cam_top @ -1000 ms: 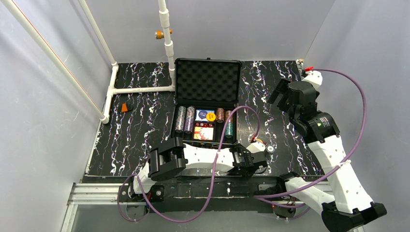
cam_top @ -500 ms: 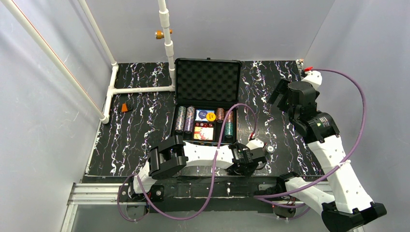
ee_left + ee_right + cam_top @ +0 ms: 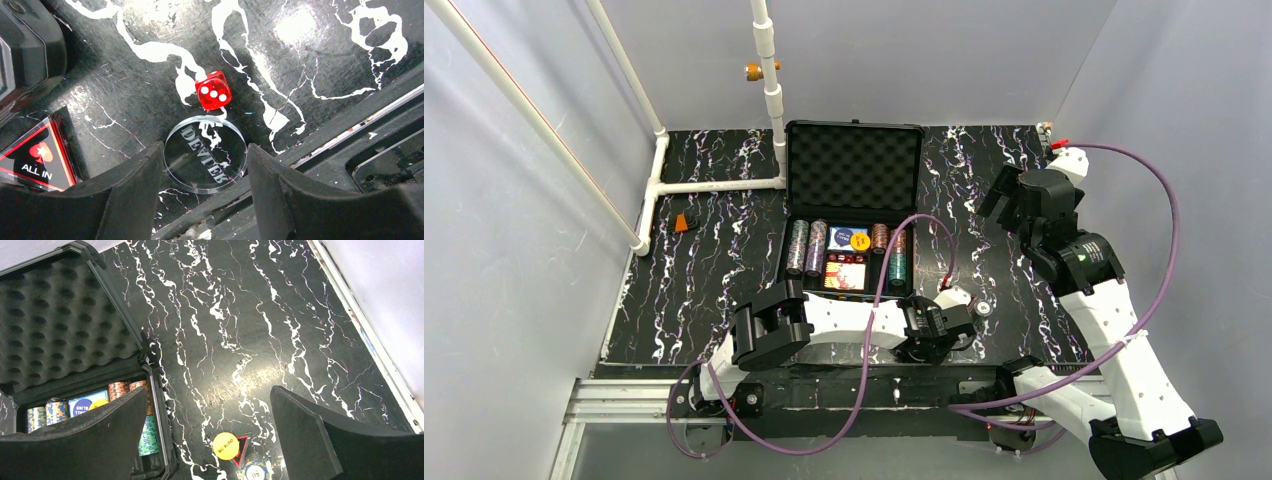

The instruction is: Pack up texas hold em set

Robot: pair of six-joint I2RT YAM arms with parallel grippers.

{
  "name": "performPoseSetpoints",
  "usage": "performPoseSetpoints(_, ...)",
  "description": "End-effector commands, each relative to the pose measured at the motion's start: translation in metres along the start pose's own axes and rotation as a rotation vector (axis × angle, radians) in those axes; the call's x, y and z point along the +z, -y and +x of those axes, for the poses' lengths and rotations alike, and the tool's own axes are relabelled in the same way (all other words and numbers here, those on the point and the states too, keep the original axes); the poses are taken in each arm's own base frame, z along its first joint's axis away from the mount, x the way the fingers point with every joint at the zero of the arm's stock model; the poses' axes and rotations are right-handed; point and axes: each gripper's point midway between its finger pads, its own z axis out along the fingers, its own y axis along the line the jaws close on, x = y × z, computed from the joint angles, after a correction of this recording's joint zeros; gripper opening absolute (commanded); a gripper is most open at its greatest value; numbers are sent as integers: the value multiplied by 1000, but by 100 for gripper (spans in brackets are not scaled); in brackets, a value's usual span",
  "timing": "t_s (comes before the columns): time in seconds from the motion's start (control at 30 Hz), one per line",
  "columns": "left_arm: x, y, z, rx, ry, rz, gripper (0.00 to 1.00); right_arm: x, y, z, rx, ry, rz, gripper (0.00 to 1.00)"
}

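The left claw [image 3: 205, 150] has narrowed astride one clear dealer disc [image 3: 205, 159]; we cannot confirm grip. One red die [image 3: 214, 90] lies just beyond. Right claw [image 3: 208, 390] released.

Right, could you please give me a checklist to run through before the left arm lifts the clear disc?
1. Dealer disc lies between the left gripper's fingers: ok.
2. Fingers firmly on the disc's rim: cannot tell; both sit very close to it.
3. Red die outside the fingers' closing path: ok, it lies just beyond the disc.
4. Case open, lid up, ready to receive: ok.
5. Right gripper open and away from the left arm: ok, it hovers over the table to the right of the case.
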Motion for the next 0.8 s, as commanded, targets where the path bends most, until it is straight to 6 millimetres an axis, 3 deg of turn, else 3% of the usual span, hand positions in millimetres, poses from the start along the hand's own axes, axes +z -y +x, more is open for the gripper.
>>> performPoseSetpoints(0.0,15,-17,26,32,-87,-64,49,-1,-3,-15,19,59,-5,100)
performPoseSetpoints(0.13,11,-24,25,19,-75,-89,72,0,-3,-14,17,54,-5,100)
performPoseSetpoints(0.23,8,-30,27,6,-73,-110,79,1,-3,-13,16,52,-4,100)
performPoseSetpoints(0.37,5,-32,32,-4,-90,-117,78,1,-2,-12,15,52,-1,100)
performPoseSetpoints(0.57,3,-35,39,-13,-122,-133,67,0,-1,-12,13,55,4,100)
performPoseSetpoints(0.77,4,-36,46,-25,-150,-142,63,0,2,-12,12,60,13,100)
